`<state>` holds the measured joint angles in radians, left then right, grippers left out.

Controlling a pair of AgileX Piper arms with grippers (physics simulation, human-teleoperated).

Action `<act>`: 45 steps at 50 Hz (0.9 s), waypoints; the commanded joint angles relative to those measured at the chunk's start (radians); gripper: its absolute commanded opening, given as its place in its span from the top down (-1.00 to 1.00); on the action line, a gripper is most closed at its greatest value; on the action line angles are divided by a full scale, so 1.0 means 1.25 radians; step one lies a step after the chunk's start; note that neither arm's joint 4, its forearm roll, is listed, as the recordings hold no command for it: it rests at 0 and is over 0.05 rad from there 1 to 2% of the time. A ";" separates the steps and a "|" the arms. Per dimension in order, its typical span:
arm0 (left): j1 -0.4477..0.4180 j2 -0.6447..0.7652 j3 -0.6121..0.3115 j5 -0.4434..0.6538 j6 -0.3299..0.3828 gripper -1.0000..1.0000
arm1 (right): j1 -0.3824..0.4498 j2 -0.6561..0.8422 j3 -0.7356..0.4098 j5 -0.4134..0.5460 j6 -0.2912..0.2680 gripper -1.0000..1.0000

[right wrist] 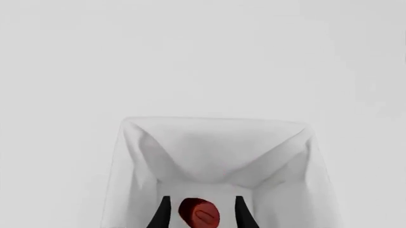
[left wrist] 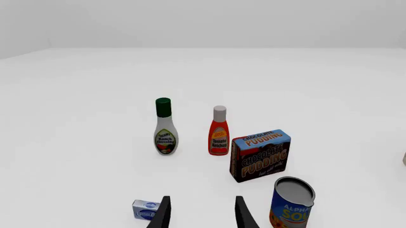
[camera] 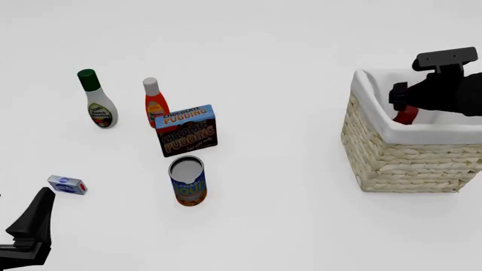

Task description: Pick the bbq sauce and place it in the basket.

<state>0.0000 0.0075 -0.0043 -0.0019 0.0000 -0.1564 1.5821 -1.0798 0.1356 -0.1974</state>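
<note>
The bbq sauce shows only its dark red cap, low inside the basket between my right gripper's fingers without touching either. In the front view the same bbq sauce cap peeks out against the white lining just below my right gripper, which hangs open over the wicker basket at the right. The bottle's body is hidden. My left gripper is open and holds nothing, low at the front left.
Left of centre stand a white bottle with green cap, an orange-red bottle with white cap, a chocolate pudding box and a soup can. A small blue-and-white packet lies close to my left gripper.
</note>
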 commanded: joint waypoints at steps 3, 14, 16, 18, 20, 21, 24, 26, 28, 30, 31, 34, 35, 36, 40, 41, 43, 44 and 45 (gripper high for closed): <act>0.000 0.000 0.000 0.000 0.000 -1.00 | 0.002 -0.036 -0.024 0.034 -0.002 -1.00; 0.000 0.000 0.000 0.000 0.000 -1.00 | 0.014 -0.081 -0.041 0.068 -0.003 -1.00; 0.000 0.000 0.000 0.000 0.000 -1.00 | 0.016 -0.089 -0.044 0.074 -0.004 -1.00; 0.000 0.000 0.000 0.000 0.000 -1.00 | 0.018 -0.094 -0.047 0.078 -0.004 -1.00; 0.000 0.000 0.000 0.000 0.000 -1.00 | 0.021 -0.103 -0.052 0.086 -0.005 -1.00; 0.000 0.000 0.000 0.000 0.000 -1.00 | 0.022 -0.106 -0.053 0.088 -0.006 -1.00; 0.000 0.000 0.000 0.000 0.000 -1.00 | 0.024 -0.119 -0.059 0.098 -0.007 -1.00; 0.000 0.000 0.000 0.000 0.000 -1.00 | 0.027 -0.130 -0.061 0.104 -0.008 -1.00; 0.000 0.000 0.000 0.000 0.000 -1.00 | 0.028 -0.138 -0.064 0.110 -0.009 -1.00; 0.000 0.000 0.000 0.000 0.000 -1.00 | 0.030 -0.146 -0.066 0.116 -0.010 -1.00; 0.000 0.000 0.000 0.000 0.000 -1.00 | 0.030 -0.150 -0.067 0.119 -0.011 -1.00; 0.000 0.000 0.000 0.000 0.000 -1.00 | 0.032 -0.160 -0.068 0.123 -0.012 -1.00; 0.000 0.000 0.000 0.000 0.000 -1.00 | 0.032 -0.160 -0.068 0.123 -0.012 -1.00; 0.000 0.000 0.000 0.000 0.000 -1.00 | 0.036 -0.168 -0.069 0.128 -0.014 -1.00; 0.000 0.000 0.000 0.000 0.000 -1.00 | 0.044 -0.189 -0.076 0.141 -0.018 -1.00; 0.000 0.000 0.000 0.000 0.000 -1.00 | 0.044 -0.189 -0.076 0.141 -0.018 -1.00; 0.000 0.000 0.000 0.000 0.000 -1.00 | 0.046 -0.195 -0.081 0.147 -0.019 -1.00; 0.000 0.000 0.000 0.000 0.000 -1.00 | 0.048 -0.199 -0.083 0.150 -0.018 -1.00; 0.000 0.000 0.000 0.000 0.000 -1.00 | 0.048 -0.203 -0.084 0.152 -0.019 -1.00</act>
<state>0.0000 0.0075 -0.0043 -0.0019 0.0000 -0.1099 1.3744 -1.1679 0.2944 -0.2153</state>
